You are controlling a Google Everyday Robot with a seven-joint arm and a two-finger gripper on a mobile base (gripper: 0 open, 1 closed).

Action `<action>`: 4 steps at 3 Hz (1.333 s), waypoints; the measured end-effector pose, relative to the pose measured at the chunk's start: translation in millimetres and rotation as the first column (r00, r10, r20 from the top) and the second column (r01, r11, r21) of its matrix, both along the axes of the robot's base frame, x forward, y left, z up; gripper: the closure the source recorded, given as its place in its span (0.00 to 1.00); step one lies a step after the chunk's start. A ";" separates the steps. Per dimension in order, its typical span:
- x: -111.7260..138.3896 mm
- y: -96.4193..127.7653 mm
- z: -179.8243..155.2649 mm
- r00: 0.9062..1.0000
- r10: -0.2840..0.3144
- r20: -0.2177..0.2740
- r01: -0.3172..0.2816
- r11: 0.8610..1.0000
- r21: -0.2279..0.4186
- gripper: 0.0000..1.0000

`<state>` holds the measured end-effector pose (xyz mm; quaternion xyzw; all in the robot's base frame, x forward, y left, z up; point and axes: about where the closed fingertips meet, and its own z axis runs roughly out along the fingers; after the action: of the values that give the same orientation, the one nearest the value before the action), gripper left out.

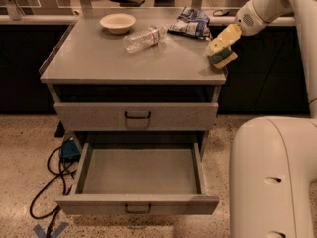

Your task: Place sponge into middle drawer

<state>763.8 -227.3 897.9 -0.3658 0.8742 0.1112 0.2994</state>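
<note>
The sponge (223,58), dark green on top with a pale yellow body, sits tilted at the front right corner of the cabinet top (114,58). My gripper (221,42) comes in from the upper right and is just above the sponge, not yet touching it. The middle drawer (141,171) is pulled out wide, low at the front of the cabinet. Its flat grey floor is bare, and a small dark handle shows on its slim front panel.
A closed drawer with a taller front panel (136,115) sits above the open one. On the top stand a pale bowl (117,22), a lying plastic bottle (144,37) and a blue-and-white snack bag (190,23). My white arm (275,177) fills the lower right. Black cables (54,182) lie on the floor at left.
</note>
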 end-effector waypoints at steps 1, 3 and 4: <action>5.1 -0.9 -19.5 0.999 -0.013 -0.037 0.012 1.000 -0.017 0.00; 11.5 5.6 -45.3 0.996 -0.014 -0.087 0.009 0.998 -0.060 0.00; 11.5 5.6 -45.3 0.996 -0.014 -0.087 0.009 0.998 -0.060 0.19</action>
<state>775.3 -221.7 852.6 -0.3644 0.8914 0.0991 0.2506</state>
